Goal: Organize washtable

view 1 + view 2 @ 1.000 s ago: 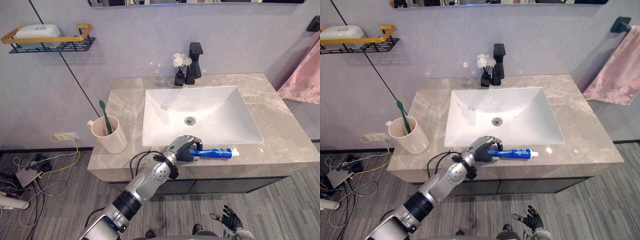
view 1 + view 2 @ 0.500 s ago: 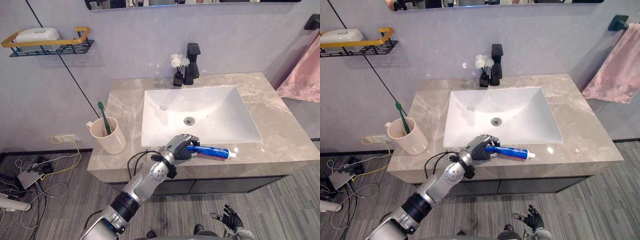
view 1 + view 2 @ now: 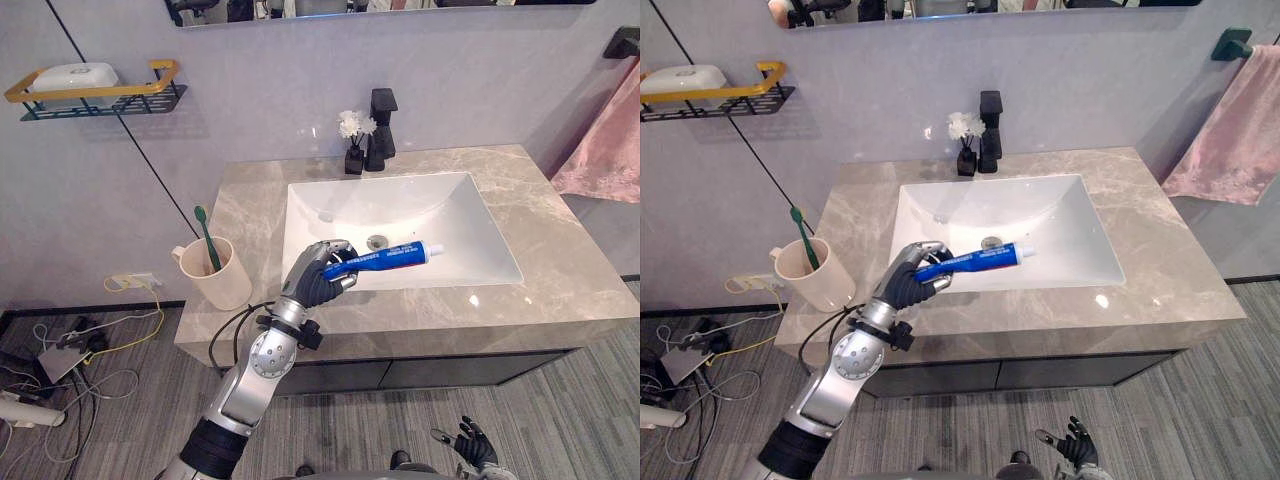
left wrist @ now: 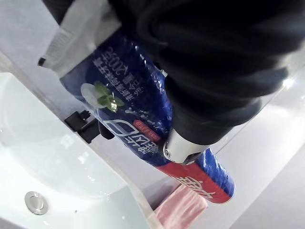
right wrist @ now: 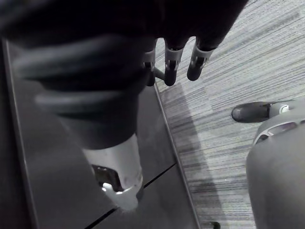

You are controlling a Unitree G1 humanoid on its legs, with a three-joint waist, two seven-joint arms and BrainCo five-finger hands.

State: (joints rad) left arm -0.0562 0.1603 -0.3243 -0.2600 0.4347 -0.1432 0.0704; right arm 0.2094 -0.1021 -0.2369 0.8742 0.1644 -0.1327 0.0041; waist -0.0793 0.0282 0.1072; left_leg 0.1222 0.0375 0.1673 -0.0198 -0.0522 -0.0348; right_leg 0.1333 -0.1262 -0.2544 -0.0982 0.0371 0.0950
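A blue toothpaste tube [image 3: 385, 258] with a white cap is held off the counter, over the front left part of the white sink [image 3: 450, 225]. My left hand [image 3: 318, 275] is shut on the tube's flat end, and the cap points right and slightly up. In the left wrist view the tube [image 4: 138, 124] runs under my curled fingers [image 4: 183, 145]. A beige cup [image 3: 218, 275] with a green toothbrush [image 3: 207, 235] stands on the marble counter [image 3: 560, 250] left of the hand. My right hand [image 3: 470, 448] hangs low by the floor, fingers [image 5: 174, 59] straight.
A black faucet [image 3: 382, 125] and a small black vase with white flowers [image 3: 351, 140] stand behind the sink. A wall shelf [image 3: 100, 85] with a white soap dish hangs at the upper left. A pink towel [image 3: 610, 140] hangs at the right.
My left hand has lifted the toothpaste tube off the counter's front edge and carried it left and up, over the sink's front left part. The camera has shifted slightly.
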